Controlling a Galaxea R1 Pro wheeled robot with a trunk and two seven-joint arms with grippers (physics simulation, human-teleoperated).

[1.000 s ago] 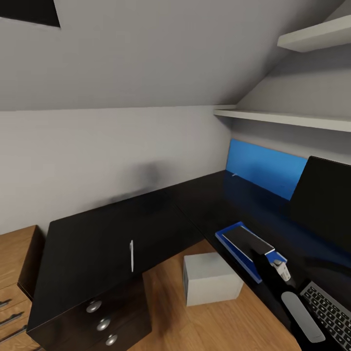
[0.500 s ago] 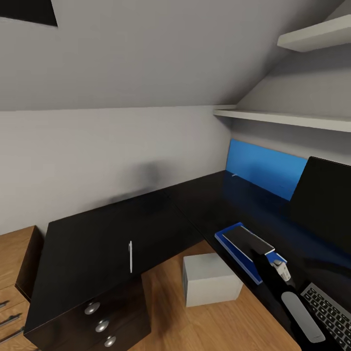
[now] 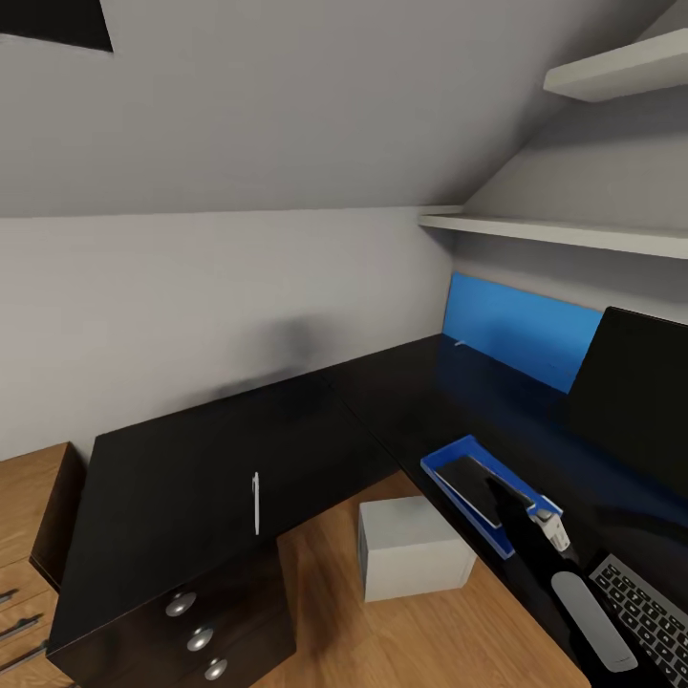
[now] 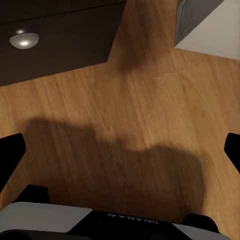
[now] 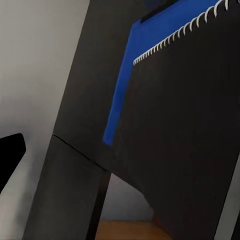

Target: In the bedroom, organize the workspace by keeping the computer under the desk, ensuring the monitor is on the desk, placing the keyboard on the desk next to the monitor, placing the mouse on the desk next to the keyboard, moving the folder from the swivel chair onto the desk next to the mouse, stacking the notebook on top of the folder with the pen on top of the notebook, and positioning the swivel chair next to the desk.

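The black L-shaped desk point(image 3: 191, 468) carries the white pen point(image 3: 256, 504) on its left wing. On the right wing lies the blue folder point(image 3: 441, 478) with the dark grey notebook point(image 3: 475, 483) askew on top. My right gripper point(image 3: 504, 495) is at the notebook's near end. One of its fingers point(image 5: 10, 155) sits at the frame's edge, spread wide, away from the notebook's spiral binding point(image 5: 175, 37). The monitor point(image 3: 635, 401) and keyboard point(image 3: 645, 602) stand further right. The grey-white computer point(image 3: 416, 547) sits on the floor in the desk's inner corner. My left gripper point(image 4: 120, 150) hangs open over the floor.
A dark drawer unit with round silver knobs point(image 3: 199, 637) fills the desk's left end, with a light wooden dresser point(image 3: 24, 535) beside it. White shelves point(image 3: 564, 232) and a blue wall panel point(image 3: 521, 330) sit above the right wing. Wooden floor point(image 3: 420, 640) lies between the wings.
The notebook has turned and slid on the folder, baring more blue along the far edge. My right arm has barely moved. The pen and computer stay put.
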